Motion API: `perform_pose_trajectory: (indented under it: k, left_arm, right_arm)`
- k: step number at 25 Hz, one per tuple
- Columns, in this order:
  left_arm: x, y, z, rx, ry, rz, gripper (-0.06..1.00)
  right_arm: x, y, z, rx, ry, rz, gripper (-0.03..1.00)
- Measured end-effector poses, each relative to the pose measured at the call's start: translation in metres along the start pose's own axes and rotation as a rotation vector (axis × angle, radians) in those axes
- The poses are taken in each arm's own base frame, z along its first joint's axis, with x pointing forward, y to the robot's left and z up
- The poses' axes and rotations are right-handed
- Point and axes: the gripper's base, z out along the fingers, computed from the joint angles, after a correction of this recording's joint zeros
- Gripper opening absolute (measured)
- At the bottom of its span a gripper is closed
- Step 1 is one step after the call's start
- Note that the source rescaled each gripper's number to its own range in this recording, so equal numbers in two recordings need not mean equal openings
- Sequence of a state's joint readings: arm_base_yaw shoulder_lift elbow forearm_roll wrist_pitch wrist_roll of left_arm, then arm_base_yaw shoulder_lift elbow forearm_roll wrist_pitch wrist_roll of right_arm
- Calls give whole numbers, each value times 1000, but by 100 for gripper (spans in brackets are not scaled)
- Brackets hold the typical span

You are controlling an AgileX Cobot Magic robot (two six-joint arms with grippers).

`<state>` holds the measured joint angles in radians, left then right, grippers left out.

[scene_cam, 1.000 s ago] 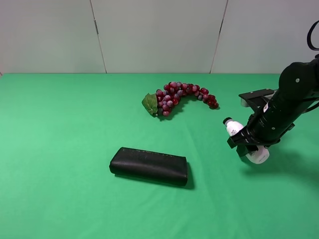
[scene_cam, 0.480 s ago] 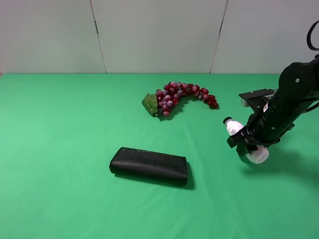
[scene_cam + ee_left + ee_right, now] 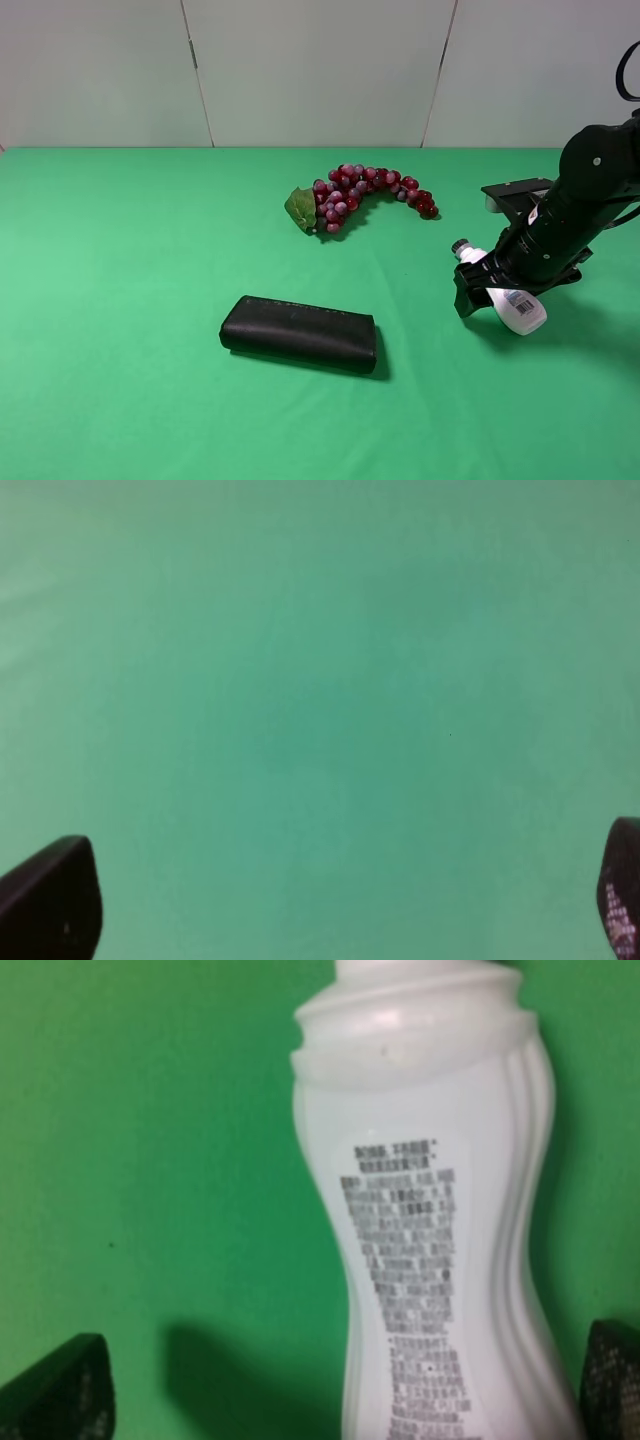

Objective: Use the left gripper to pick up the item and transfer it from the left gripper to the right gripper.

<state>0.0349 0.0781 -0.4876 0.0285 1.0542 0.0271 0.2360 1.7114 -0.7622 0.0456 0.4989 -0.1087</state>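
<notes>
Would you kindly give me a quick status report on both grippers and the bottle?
Left gripper open over bare green table. Right gripper open, straddling bottle. Bottle lying on table. Nothing in the way.

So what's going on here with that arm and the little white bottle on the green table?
The right gripper sits over the white bottle on the right side of the green table. Its fingers are spread with the bottle lying between them, apparently not clamped. The left gripper is open over bare green cloth and holds nothing. The grape bunch and the black case lie apart from both.
</notes>
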Motion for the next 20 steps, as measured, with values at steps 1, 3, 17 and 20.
perform_pose_trajectory:
  k: [1,3,17,20]
  left_arm:
    - [0,0,0,0,0,0,99]
    - [0,0,0,0,0,0,99]
    - [0,0,0,0,0,0,99]
    - [0,0,0,0,0,0,99]
  right_arm:
    - [0,0,0,0,0,0,99]
    - [0,0,0,0,0,0,100]
    - [-10,1,-47,-1,-63,-2,100]
    - [-6,2,-68,1,-96,-5,100]
